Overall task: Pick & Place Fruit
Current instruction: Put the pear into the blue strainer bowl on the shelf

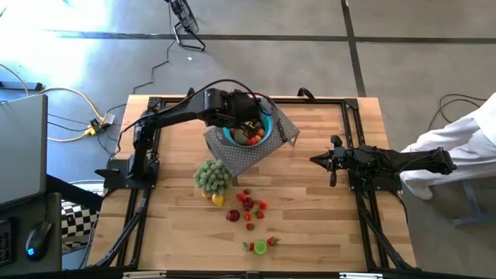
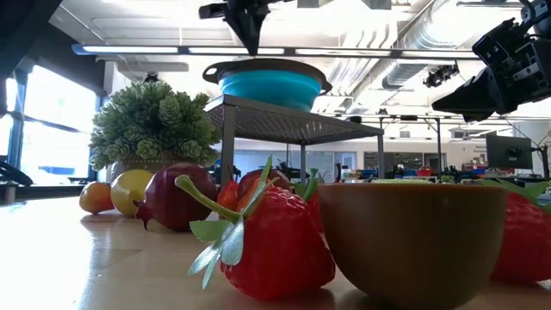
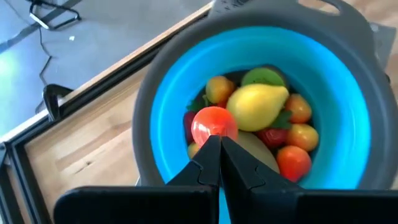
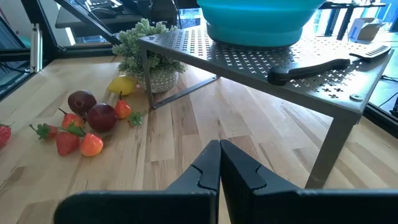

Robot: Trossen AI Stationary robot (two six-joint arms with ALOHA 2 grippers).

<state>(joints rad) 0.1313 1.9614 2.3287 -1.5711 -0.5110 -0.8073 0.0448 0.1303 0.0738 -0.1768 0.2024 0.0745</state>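
A blue bowl (image 1: 267,124) with a grey rim (image 3: 149,93) stands on a perforated grey metal rack (image 1: 249,159). It holds several fruit: a yellow pear (image 3: 256,106), a red round one (image 3: 211,123), and orange and green pieces. More fruit (image 1: 248,205) lies on the wooden table in front of the rack. My left gripper (image 3: 219,144) hangs shut just above the bowl, pointing down at the red fruit. In the low view its tip (image 2: 252,50) is bare. My right gripper (image 4: 219,149) waits shut at the table's right side (image 1: 314,160), clear of everything.
A potted green plant (image 1: 211,174) stands at the rack's near left corner. A black-handled knife (image 4: 311,67) lies on the rack beside the bowl. A green kiwi half sits near the table's front edge with strawberries (image 2: 275,250). A person in white (image 1: 465,143) is at the right.
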